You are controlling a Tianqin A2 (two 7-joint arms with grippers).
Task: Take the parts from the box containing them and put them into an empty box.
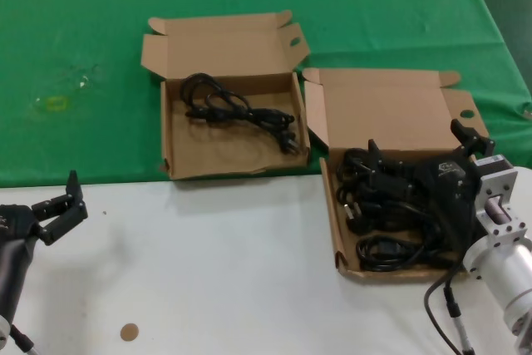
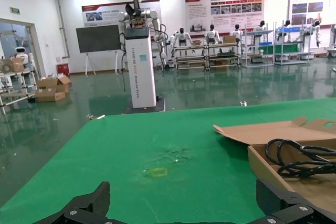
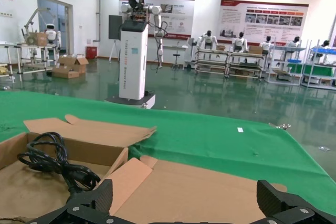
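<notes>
Over the box containing them (image 1: 391,114), the right gripper (image 1: 424,151) hangs with fingers spread wide, empty, the parts (image 1: 386,214) lying just beneath them.

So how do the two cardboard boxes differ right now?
The left box holds a single power cord; the right box holds a pile of cords. The right gripper, open, is over the right box; the left gripper is away from both. Both are shallow, brown, lids open.
</notes>
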